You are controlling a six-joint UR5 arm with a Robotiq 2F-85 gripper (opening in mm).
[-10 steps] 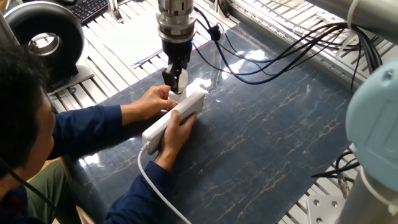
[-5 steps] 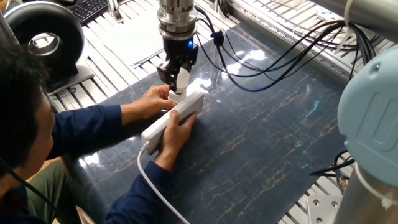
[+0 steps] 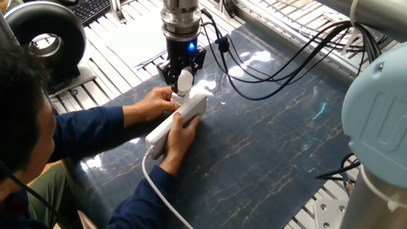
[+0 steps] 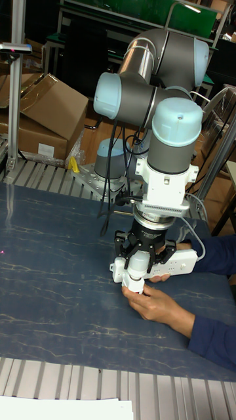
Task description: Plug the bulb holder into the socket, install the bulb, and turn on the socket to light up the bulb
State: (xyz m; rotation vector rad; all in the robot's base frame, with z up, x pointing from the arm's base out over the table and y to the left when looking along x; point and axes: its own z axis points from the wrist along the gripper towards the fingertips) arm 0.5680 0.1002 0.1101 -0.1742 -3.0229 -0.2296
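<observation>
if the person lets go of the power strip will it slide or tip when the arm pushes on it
Probably tips: the socket is held up off the table in the person's hands. It is tilted on its edge, so tipping seems likely. Its cable looks floppy and would hardly anchor it.

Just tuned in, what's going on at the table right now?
The arm's hand sits over the end of the socket away from its cable, with the white bulb between its fingers, dome up. Whether the fingers grip the bulb is unclear. A person steadies the socket with both hands: one hand at the bulb end, the other hand along the strip. The bulb shows no light. The bulb holder is visible below the bulb.
</observation>
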